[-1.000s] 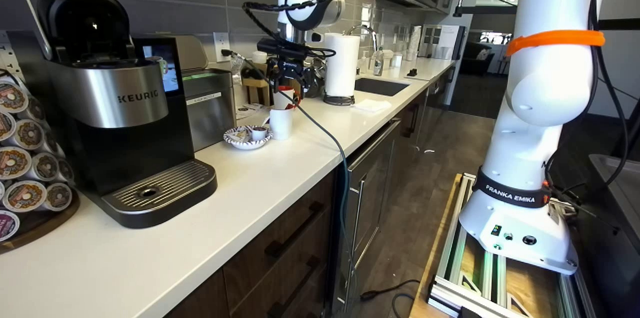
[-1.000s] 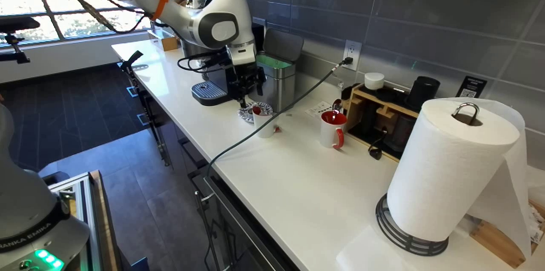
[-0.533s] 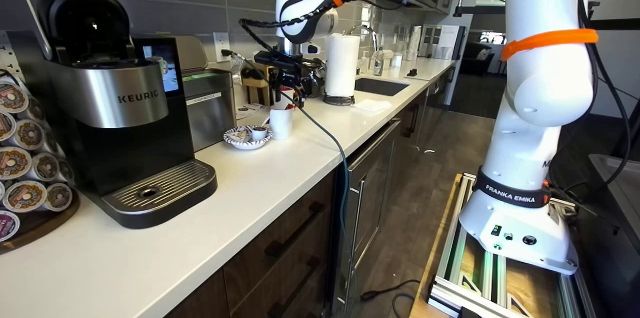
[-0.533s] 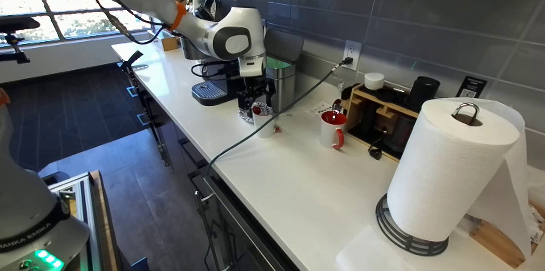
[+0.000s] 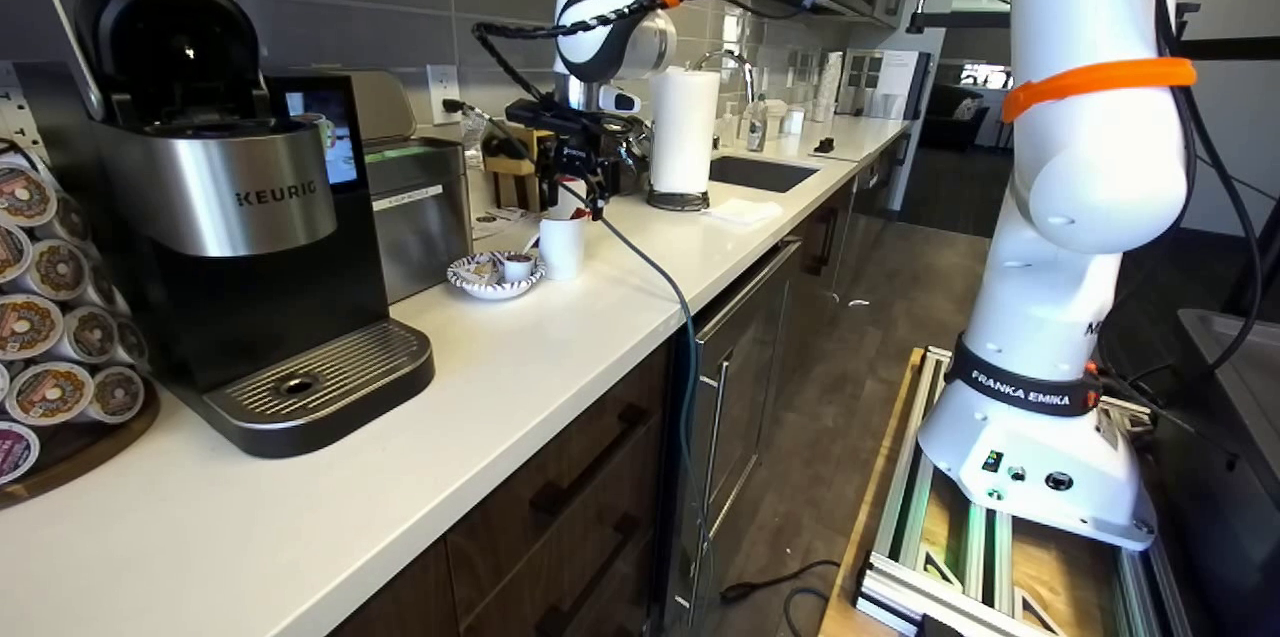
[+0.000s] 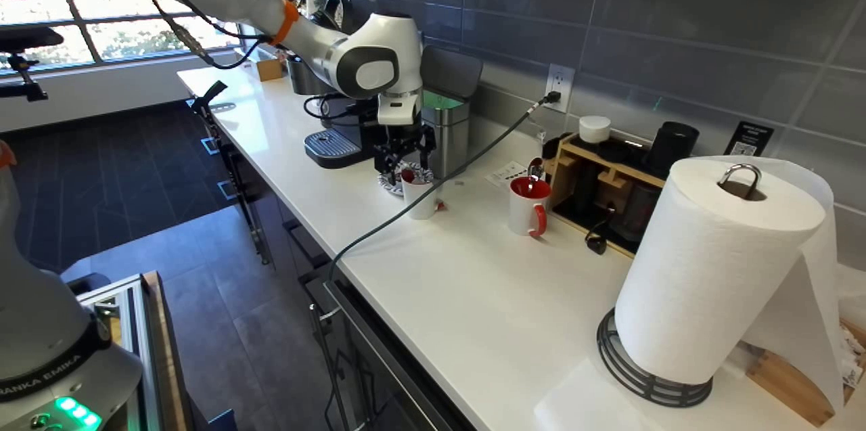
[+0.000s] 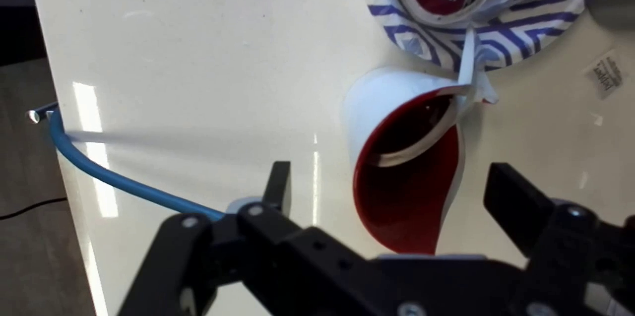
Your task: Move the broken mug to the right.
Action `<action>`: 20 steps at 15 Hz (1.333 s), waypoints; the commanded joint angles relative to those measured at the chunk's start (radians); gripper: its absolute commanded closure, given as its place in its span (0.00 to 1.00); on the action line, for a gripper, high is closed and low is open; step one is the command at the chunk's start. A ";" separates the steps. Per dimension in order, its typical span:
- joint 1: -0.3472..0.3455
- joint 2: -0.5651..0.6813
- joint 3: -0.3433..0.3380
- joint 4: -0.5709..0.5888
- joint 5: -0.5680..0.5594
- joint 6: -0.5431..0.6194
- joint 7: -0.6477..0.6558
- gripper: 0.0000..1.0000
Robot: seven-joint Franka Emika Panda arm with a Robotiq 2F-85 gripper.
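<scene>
The broken mug (image 5: pixel 562 252) is small and white with a red inside, standing upright on the counter; it also shows in an exterior view (image 6: pixel 419 201). In the wrist view the mug (image 7: pixel 407 202) has an uneven rim with a side broken away, and a thin white curved piece crosses its mouth towards the dish. My gripper (image 7: pixel 390 187) is open, its fingers apart on either side of the mug, touching nothing visible. In both exterior views the gripper (image 5: pixel 576 205) (image 6: pixel 406 167) hangs pointing down just above the rim; its exact height is unclear.
A patterned dish (image 7: pixel 421 40) with a coffee pod sits close beside the mug. A blue cable (image 6: pixel 467 166) crosses over the counter near the mug. A second red-lined mug (image 6: pixel 526 211), a wooden rack (image 6: pixel 561 180), a paper-towel roll (image 6: pixel 710 268) and a coffee maker (image 5: pixel 300 357) stand around.
Over the last second my gripper has come down and shifted towards the broken mug. In the last half second it has hardly moved. The mug has not moved.
</scene>
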 commanded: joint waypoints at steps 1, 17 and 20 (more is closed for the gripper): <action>0.017 -0.001 -0.018 0.001 0.009 -0.002 -0.005 0.00; 0.013 0.053 -0.037 -0.050 0.063 0.146 -0.075 0.47; 0.017 0.060 -0.037 -0.047 0.059 0.145 -0.075 0.71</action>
